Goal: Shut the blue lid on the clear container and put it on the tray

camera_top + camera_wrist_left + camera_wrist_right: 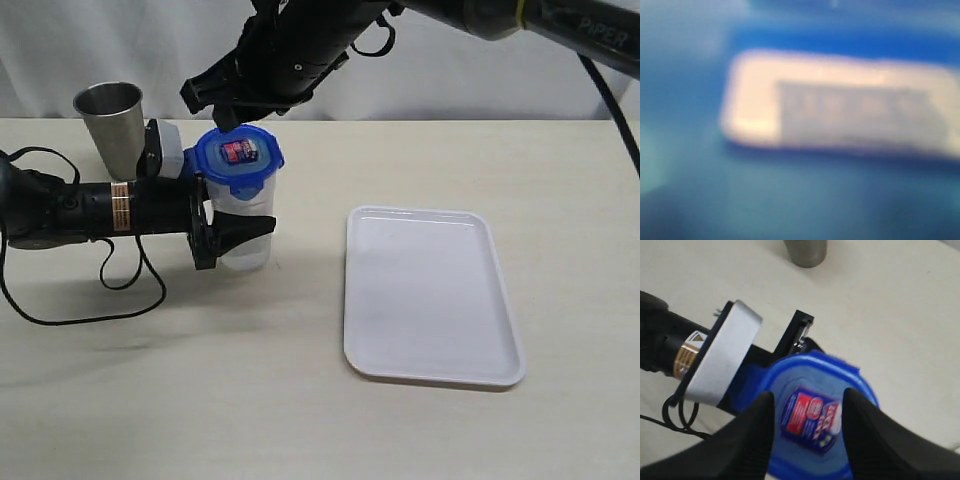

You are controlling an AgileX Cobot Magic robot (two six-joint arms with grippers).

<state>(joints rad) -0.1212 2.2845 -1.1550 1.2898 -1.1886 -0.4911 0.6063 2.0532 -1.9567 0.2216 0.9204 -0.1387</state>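
Observation:
The blue lid (240, 160) with its red-and-white label sits on top of the clear container (247, 252), which stands upright on the table left of the tray (430, 290). My left gripper (232, 228) reaches in from the left and is shut on the container's body. My right gripper (225, 108) hangs just above the lid and is open. In the right wrist view its black fingers (757, 440) straddle the label on the blue lid (810, 440). The left wrist view shows only a blurred close-up of the blue lid (790, 200).
A grey steel cup (111, 125) stands behind the left arm, also seen as the cup (805, 252) in the right wrist view. The left arm's cable (120, 290) loops over the table at the left. The white tray holds nothing.

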